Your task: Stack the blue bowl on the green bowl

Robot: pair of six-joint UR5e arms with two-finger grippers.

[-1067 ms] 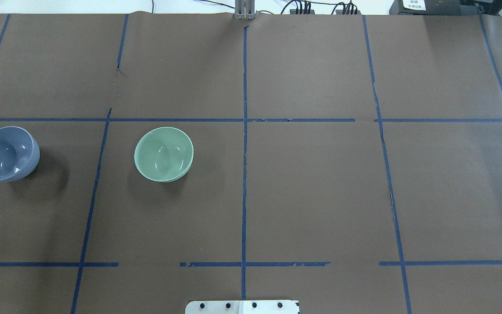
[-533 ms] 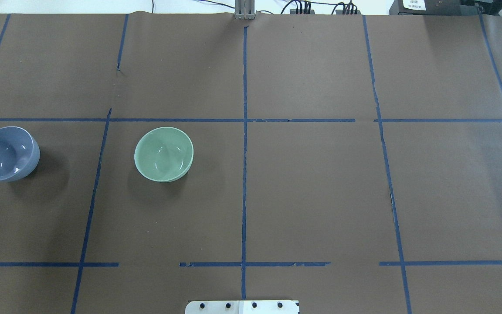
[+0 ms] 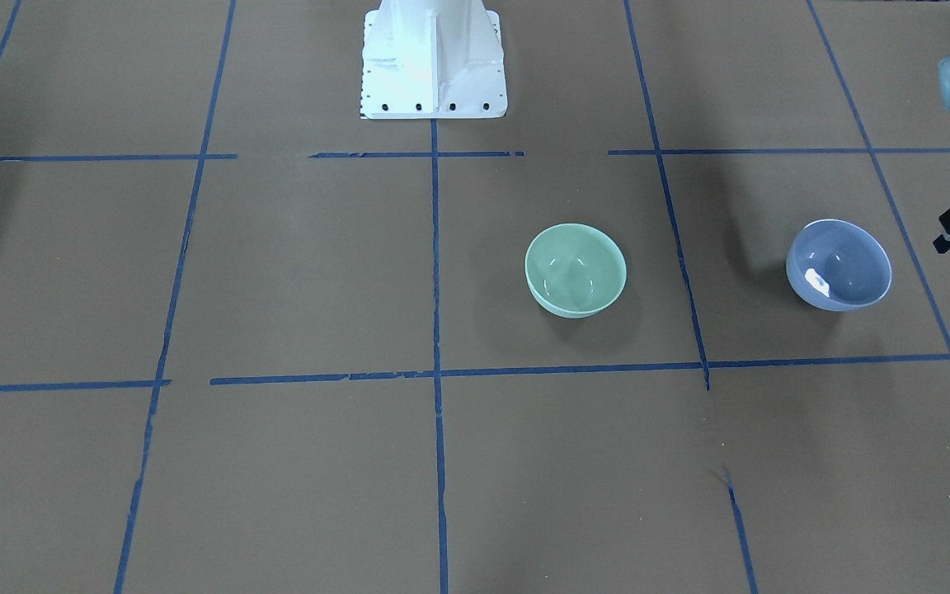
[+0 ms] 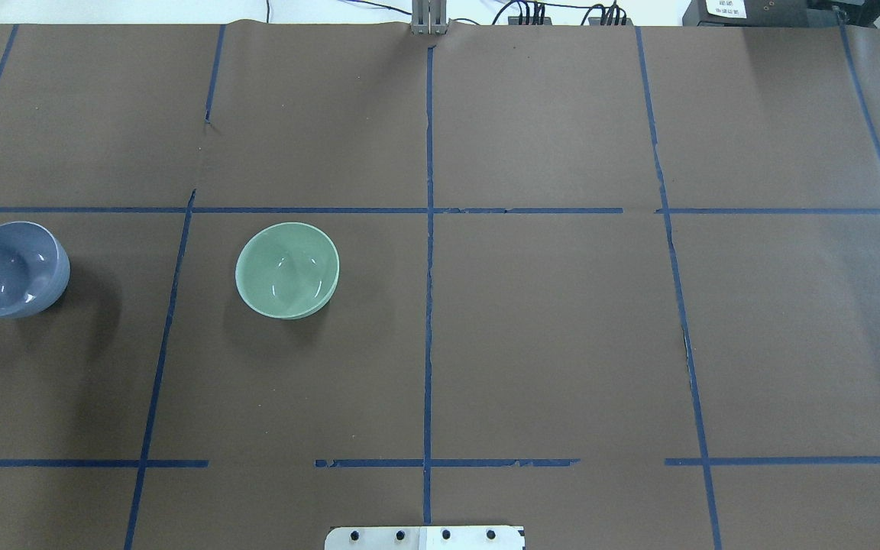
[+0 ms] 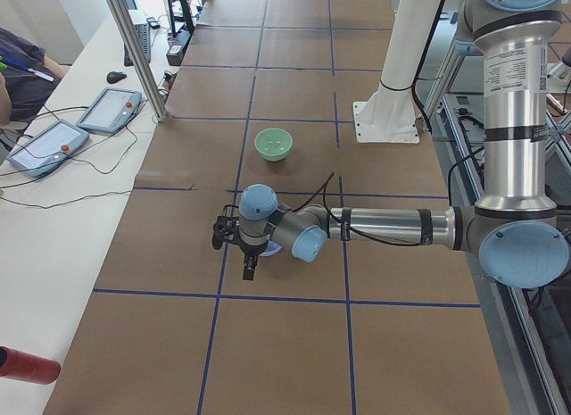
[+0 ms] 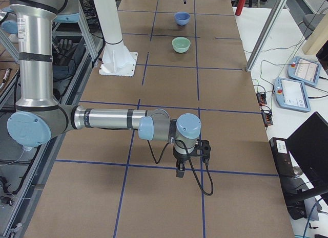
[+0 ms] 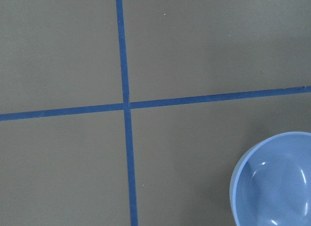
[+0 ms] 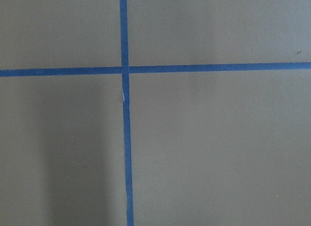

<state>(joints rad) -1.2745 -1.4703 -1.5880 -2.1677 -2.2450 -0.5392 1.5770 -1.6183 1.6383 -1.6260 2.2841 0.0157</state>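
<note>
Near the blue bowl [image 4: 11, 269] your left tool [image 5: 247, 272] hovers, opening impossible to tell; pinch that glossy rim poorly and it could slip before reaching the green bowl [image 4: 287, 270].

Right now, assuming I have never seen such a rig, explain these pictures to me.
A robot's left arm and right arm reach over a brown table marked with blue tape. Two cameras look down on it, two look along it from its ends, and one rides on each wrist. A blue bowl and a green bowl stand apart, both empty. The left gripper hangs near the blue bowl; the right gripper hangs far from both. Neither bowl is held.
</note>
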